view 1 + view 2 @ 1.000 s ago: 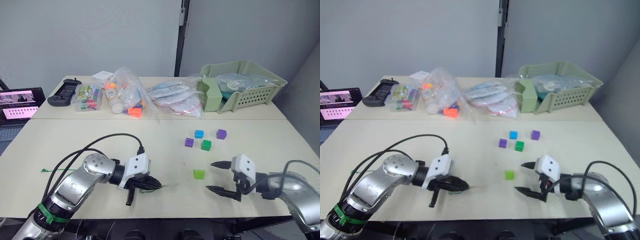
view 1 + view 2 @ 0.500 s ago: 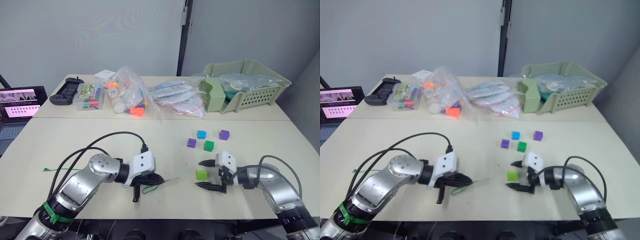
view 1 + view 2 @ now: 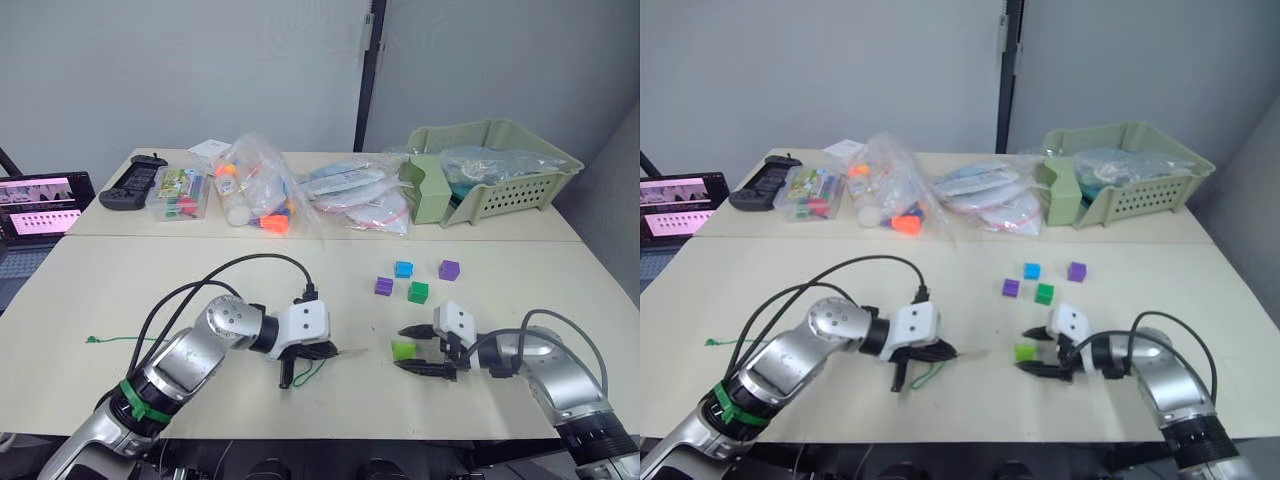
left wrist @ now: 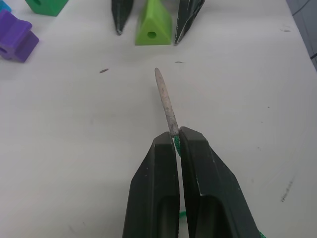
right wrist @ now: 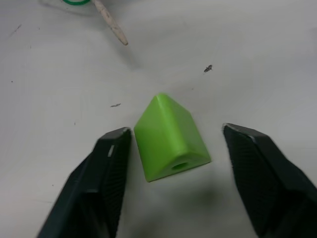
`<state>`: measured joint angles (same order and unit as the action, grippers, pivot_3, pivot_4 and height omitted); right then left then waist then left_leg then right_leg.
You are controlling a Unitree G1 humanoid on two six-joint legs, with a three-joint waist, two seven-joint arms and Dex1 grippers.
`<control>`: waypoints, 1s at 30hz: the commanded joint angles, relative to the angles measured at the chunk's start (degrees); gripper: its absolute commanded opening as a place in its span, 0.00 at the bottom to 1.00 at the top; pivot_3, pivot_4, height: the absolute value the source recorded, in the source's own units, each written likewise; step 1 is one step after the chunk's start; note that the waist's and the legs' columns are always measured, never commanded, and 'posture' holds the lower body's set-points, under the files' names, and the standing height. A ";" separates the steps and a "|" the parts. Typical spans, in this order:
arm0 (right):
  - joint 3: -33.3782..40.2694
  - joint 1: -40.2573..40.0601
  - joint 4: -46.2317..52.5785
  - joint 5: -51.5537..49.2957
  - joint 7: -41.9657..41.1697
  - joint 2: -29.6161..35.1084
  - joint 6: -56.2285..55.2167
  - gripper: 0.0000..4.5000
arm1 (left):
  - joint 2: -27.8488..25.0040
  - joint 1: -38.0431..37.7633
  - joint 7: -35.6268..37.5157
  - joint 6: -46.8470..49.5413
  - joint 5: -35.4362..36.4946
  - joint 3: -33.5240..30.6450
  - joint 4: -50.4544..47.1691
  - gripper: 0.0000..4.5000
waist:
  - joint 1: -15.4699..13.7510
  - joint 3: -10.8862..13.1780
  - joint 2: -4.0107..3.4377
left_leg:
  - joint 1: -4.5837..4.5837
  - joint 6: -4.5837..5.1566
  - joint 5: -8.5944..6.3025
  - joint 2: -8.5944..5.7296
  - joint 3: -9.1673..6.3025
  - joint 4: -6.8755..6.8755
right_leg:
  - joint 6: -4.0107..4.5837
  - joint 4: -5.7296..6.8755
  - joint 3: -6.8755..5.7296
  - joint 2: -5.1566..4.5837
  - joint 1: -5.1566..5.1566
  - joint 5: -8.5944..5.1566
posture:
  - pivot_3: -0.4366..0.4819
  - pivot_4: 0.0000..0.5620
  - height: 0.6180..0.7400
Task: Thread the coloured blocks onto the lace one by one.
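The lime green block (image 5: 171, 139) lies on the table between the fingers of my right gripper (image 3: 403, 349), which is open, with a clear gap on only one side of the block. My left gripper (image 4: 177, 136) is shut on the lace (image 3: 312, 374). The lace's pale stiff tip (image 4: 165, 101) sticks out towards the lime block and stops a short way from it. The rest of the lace trails back to a knot (image 3: 90, 340) at the left. Farther back on the table sit a purple block (image 3: 384, 286), a blue one (image 3: 403, 269), a dark green one (image 3: 417, 292) and a second purple one (image 3: 448, 269).
On the rear table stand a pale green basket (image 3: 500, 190), clear plastic bags (image 3: 350, 195), a bag of toy pieces (image 3: 250, 185), a clear box (image 3: 178, 192) and a black controller (image 3: 132, 183). A laptop (image 3: 35, 205) sits at the far left.
My left gripper has carried the lace tip to the right, closer to the lime block. My right gripper has come in from the right and now straddles that block.
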<state>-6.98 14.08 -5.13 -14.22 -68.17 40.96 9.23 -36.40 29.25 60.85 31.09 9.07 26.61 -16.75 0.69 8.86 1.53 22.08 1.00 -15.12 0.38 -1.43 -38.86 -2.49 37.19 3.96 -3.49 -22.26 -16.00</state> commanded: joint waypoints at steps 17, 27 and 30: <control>-2.80 -2.31 2.28 1.99 -2.85 1.20 -3.57 0.29 | 5.08 6.38 1.50 -4.13 -5.65 4.97 4.45 0.00 | 0.02 0.00 0.00 | -0.01 0.00 0.00 -0.04 -0.02 0.00 | 0.00 0.01 -0.01 0.02 0.00 0.00 | 0.48 0.27 1.00; -3.82 -1.64 2.59 3.06 -3.75 1.67 -4.02 0.29 | 5.90 7.02 3.18 -4.78 -5.95 5.32 4.20 0.00 | 0.02 0.00 0.00 | -0.01 0.00 0.00 -0.05 -0.04 -0.01 | 0.00 0.02 -0.01 0.01 0.01 0.00 | 0.48 0.27 1.00; -4.12 -1.54 3.12 3.10 -4.19 1.77 -3.79 0.29 | 6.56 7.38 2.98 -5.03 -6.40 5.50 4.63 0.00 | 0.01 0.00 0.00 | -0.01 0.00 0.00 -0.05 -0.04 -0.01 | 0.00 0.02 -0.01 0.01 0.01 0.00 | 0.48 0.27 1.00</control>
<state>-9.01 13.24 -2.77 -12.25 -70.88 42.11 5.20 -30.47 35.60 63.81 27.14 2.98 32.46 -11.46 0.70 8.86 1.53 22.07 1.00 -15.12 0.33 -1.47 -38.87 -2.50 37.21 3.95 -3.47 -22.25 -16.00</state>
